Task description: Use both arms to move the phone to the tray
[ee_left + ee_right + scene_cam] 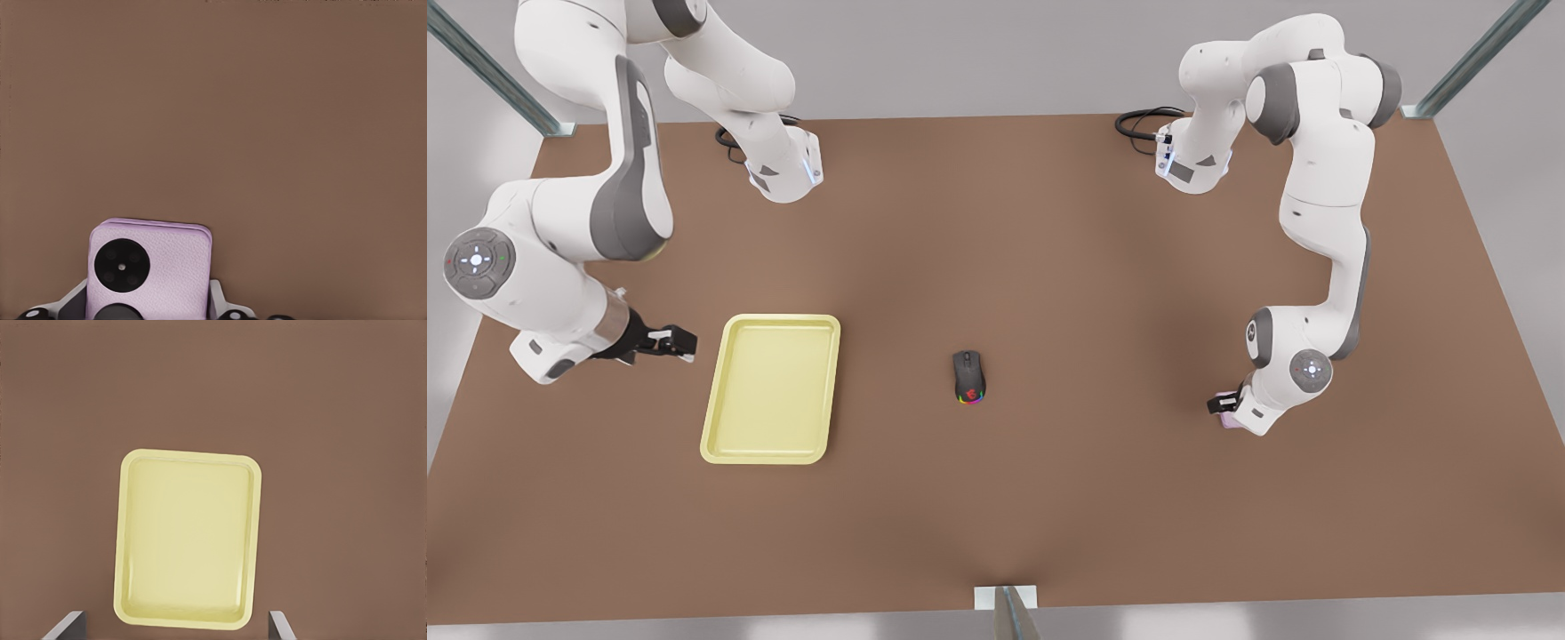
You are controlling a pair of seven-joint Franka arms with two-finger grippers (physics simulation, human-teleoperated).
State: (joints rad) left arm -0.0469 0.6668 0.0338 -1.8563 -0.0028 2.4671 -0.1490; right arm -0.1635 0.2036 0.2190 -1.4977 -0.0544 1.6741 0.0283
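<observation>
Brown counter (pixel 1049 267) filling the scene, grey walls behind it. Phone (pixel 150 270), pale pink with black round lenses, is sitting between the fingers (pixel 220 303) of the left gripper (pixel 1224 411) at about 4 o'clock on the counter in the front view. Left gripper's fingers are flanking the phone on both sides; whether they are clamping it, cannot tell. In the front view a sliver of the phone is showing under the wrist. Black mouse (pixel 968 377) with rainbow lights is lying near the counter's centre, well apart from the phone. Tray (pixel 772 388), pale yellow, is resting at about 8 o'clock. Right gripper (pixel 680 341) is hovering just beside the tray's 9 o'clock edge, fingers (pixel 67 625) spread wide apart, holding nothing.
</observation>
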